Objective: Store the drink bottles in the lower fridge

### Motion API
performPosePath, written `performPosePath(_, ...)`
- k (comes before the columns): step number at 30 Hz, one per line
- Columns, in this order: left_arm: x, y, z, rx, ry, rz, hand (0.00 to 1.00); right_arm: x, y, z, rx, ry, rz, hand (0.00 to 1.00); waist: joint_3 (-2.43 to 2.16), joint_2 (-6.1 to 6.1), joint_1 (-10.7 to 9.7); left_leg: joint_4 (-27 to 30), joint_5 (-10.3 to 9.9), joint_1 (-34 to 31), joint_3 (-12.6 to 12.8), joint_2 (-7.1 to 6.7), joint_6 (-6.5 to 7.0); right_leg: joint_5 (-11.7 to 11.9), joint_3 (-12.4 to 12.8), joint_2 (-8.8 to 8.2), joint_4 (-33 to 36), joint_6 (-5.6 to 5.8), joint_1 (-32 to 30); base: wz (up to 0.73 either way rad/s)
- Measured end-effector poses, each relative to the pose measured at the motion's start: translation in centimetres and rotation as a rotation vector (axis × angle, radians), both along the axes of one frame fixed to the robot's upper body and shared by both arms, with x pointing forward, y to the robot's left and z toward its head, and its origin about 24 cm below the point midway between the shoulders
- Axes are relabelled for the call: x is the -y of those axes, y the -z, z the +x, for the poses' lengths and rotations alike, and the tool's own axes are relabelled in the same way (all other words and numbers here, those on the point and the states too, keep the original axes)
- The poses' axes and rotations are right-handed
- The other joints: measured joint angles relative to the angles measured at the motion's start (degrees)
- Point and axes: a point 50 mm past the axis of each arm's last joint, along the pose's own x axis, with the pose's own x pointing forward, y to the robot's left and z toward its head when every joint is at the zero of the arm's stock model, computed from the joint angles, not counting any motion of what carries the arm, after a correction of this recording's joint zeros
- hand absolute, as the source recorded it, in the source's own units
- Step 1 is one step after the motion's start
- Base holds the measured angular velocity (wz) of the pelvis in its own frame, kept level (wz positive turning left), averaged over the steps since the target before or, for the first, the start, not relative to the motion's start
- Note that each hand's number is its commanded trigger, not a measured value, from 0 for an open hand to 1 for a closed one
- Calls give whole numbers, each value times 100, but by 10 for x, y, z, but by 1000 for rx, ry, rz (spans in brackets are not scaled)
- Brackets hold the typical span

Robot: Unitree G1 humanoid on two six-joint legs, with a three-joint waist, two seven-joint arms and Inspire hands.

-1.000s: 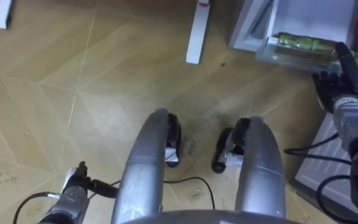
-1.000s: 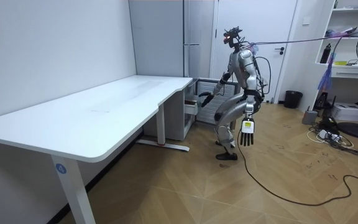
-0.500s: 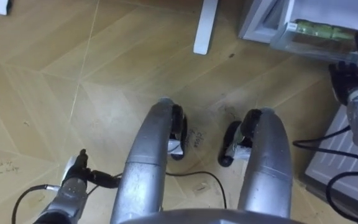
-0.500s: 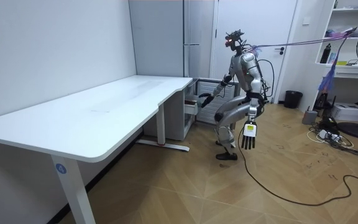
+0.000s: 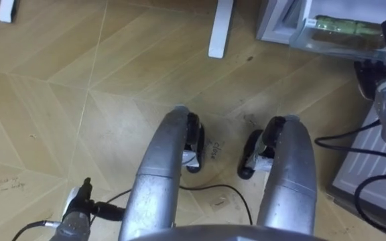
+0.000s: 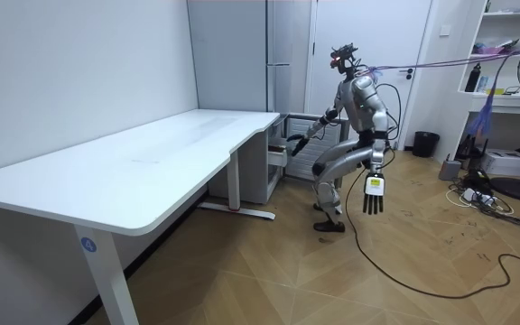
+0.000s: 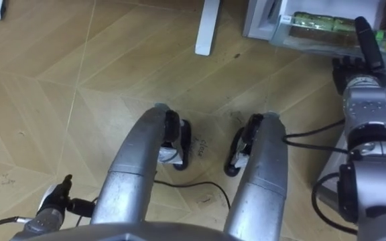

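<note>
Drinks (image 7: 319,21), green, lie in the clear fridge drawer (image 7: 281,32). Our right hand (image 7: 357,80) is at the drawer's front; it is open. Our left hand (image 6: 373,194) hangs slack-fingered. We judge a square, slow push best.

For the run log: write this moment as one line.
stance: bent before open fridge drawer | contents: green drinks lying inside | right hand: at drawer's front | left hand: open, hanging at side
</note>
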Motion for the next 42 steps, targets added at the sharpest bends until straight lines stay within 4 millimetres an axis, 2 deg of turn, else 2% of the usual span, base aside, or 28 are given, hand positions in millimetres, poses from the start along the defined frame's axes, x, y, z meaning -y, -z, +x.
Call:
performPosePath(2,0,0,-2,0,-1,-1,0,1,-3,0,-21,31,0,0,-1,2,102,1,0,17,0,1,0,-3,-1,-2,4,-5,0,-6)
performPosePath(6,-3,0,-5,5,-15,1,0,0,-9,3,-47,61,7,0,-6,11,137,2,0,55,25,-3,0,-15,1,-51,38,-27,19,0)
performPosePath(12,-4,-2,-4,35,-15,-1,0,-1,-31,12,-7,71,-39,0,-15,43,303,1,12,173,-26,2,-24,-65,-87,-91,77,-125,156,3)
performPosePath(14,-6,-4,-6,41,-10,1,0,-6,-45,21,44,52,-49,0,-15,43,294,-6,27,225,-105,3,-59,-115,-175,-95,77,-212,249,13)
performPosePath(19,-9,-4,-14,29,-6,1,0,-16,-77,38,181,-2,-93,0,-9,45,265,-33,-66,436,-237,9,-234,-314,-379,-103,51,-303,584,9)
performPosePath(21,-11,-5,-16,20,1,-1,0,-18,-73,38,173,-14,-102,0,-4,38,237,-27,-109,518,-341,15,-282,-384,-501,-100,32,-308,745,13)
performPosePath(26,-10,-6,-21,8,23,-4,0,-25,-72,40,174,-65,-119,0,1,30,213,-24,-164,608,-360,90,-351,-446,-579,-89,30,-420,845,-3)
performPosePath(31,-11,-5,-26,-4,20,0,0,-26,-71,40,169,-78,-115,0,0,30,208,-28,-159,619,-396,103,-372,-476,-632,-92,21,-476,882,0)
performPosePath(35,-12,-4,-34,-33,11,4,0,-26,-71,40,164,-77,-113,0,0,30,194,-93,-133,625,-449,95,-410,-455,-698,-92,-61,-491,929,0)
performPosePath(42,-13,-4,-35,-41,7,3,0,-28,-67,40,140,-90,-122,0,-2,45,183,-239,-111,739,-498,95,-433,-403,-806,-61,-236,-483,1082,0)
